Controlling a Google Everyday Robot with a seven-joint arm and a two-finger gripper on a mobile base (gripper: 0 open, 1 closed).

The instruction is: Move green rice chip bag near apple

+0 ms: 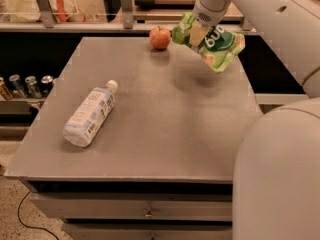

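Grey desk (165,139), flat top. The apple (160,37) sits at the middle of the far edge. A clear bottle (90,115) lies on its side near the left edge, white cap pointing toward the far edge. The pincer (198,34) hangs over the far right corner, clamping the green rice chip bag (223,48) clear of the desk.

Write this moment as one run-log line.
gripper: aloft right of apple, shut on green rice chip bag | bag: airborne | bottle: lying front-left
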